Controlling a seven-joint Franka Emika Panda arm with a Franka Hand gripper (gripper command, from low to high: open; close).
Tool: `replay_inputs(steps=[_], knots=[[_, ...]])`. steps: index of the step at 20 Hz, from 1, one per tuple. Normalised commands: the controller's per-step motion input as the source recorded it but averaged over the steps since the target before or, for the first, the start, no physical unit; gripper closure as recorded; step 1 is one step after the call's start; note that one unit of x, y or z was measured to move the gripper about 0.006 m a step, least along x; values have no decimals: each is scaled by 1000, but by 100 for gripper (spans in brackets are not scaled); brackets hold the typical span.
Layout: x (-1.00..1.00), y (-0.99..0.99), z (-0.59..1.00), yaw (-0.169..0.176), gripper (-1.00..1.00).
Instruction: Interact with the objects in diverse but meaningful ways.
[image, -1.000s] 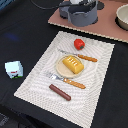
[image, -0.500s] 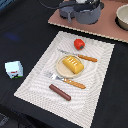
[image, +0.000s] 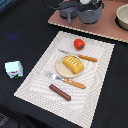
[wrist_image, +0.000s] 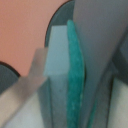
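1. At the far edge of the tabletop (image: 20, 30), your fingers (wrist_image: 75, 90) sit at the grey pot (image: 85, 12); you cannot tell whether they grip it.
2. On the striped mat (image: 37, 82), the yellow bread (image: 73, 64) lies on the plate (image: 61, 67), the tomato (image: 79, 44) beyond it and the sausage (image: 60, 92) nearer.
3. The milk carton (image: 14, 69) stands off the mat, towards the exterior view's left.

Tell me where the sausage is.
In the exterior view, the brown sausage lies on the striped placemat, just in front of the orange-handled fork and round plate.
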Motion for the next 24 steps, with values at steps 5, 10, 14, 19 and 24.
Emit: replay_inputs(steps=[5,10,14,19,24], knots=[[247,537,136,5,100],[15,267,5,17,100],[33,329,0,24,100],[90,547,0,30,100],[135,615,3,25,100]])
